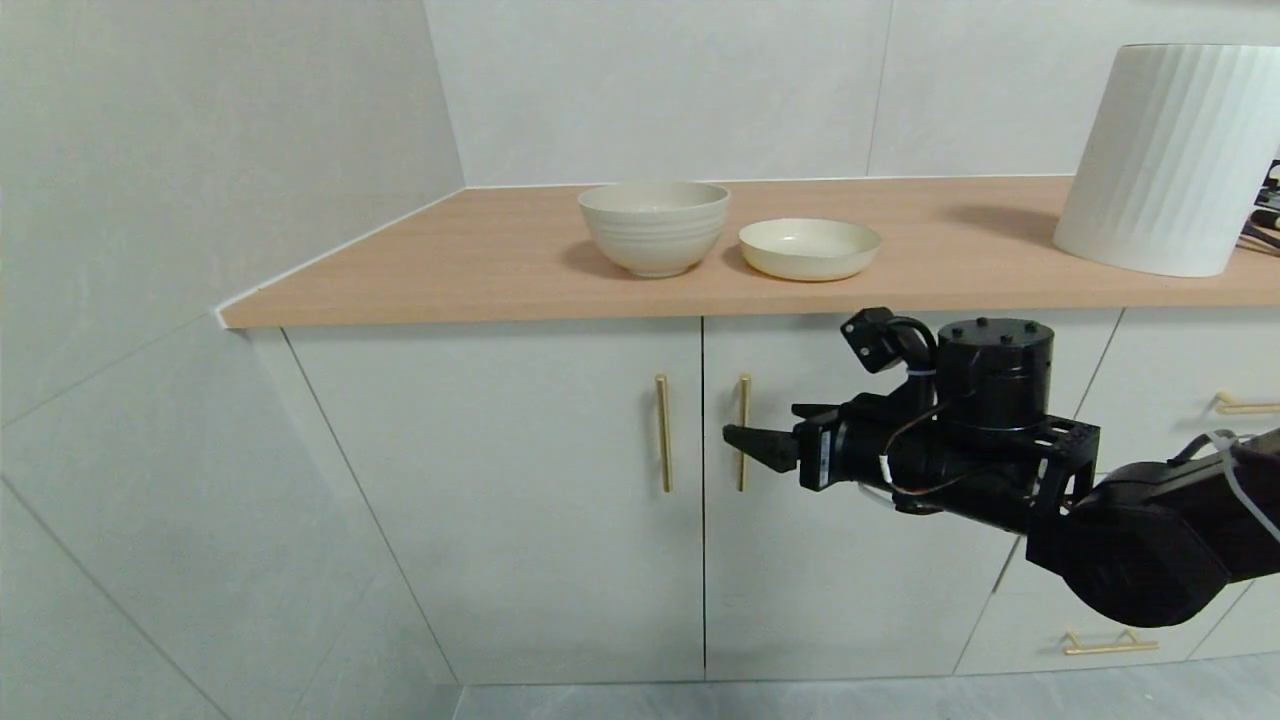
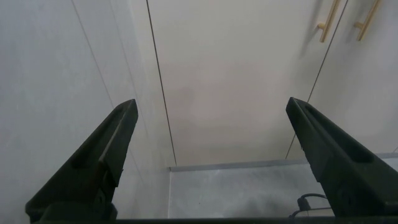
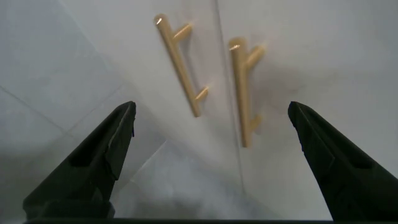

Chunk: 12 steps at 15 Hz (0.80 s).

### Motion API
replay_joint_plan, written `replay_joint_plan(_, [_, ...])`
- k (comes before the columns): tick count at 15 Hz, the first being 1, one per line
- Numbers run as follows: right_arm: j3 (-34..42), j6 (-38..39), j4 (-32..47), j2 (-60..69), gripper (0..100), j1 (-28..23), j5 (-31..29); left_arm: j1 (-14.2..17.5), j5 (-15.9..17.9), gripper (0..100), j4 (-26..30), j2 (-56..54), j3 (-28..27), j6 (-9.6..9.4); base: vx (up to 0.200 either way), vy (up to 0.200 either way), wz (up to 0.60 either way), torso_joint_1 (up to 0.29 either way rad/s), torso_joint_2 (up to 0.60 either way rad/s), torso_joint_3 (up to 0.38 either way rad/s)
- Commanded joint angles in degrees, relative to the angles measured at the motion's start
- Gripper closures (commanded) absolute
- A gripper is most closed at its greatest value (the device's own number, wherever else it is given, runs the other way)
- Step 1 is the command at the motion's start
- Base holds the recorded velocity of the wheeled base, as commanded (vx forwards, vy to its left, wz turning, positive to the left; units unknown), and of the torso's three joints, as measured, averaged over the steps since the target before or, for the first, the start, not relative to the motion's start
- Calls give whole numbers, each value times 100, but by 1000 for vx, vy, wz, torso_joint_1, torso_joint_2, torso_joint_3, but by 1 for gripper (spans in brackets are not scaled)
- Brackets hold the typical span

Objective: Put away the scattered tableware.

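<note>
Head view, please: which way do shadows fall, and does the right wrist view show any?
Head view: bowl and white ribbed container cast soft shadows leftward on the counter. Right wrist view: handles throw faint shadows on the doors.

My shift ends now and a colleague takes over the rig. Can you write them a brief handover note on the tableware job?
Left pincer: open, empty, facing the lower cabinet front near the floor.
Right pincer: open, empty, in front of the right door's gold handle, not gripping it.
Things: bowl and shallow plate stand side by side on the wooden counter.
Done: nothing stored; cabinet doors shut.
Left: probably open a door, then put bowl and plate away.
</note>
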State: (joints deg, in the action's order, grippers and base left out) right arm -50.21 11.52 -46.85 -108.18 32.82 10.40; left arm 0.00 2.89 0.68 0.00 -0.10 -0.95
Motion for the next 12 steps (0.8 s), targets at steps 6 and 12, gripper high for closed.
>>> replay_joint_plan(6, [-252,720,0,-204,0,49,59,0,1,0,2,0,1,-2,0,0,0,0,0,0])
replay_joint_plan(12, [-454,1230,9,-432,0,41,261,0,1,0,2,0,1,-2,0,0,0,0,0,0])
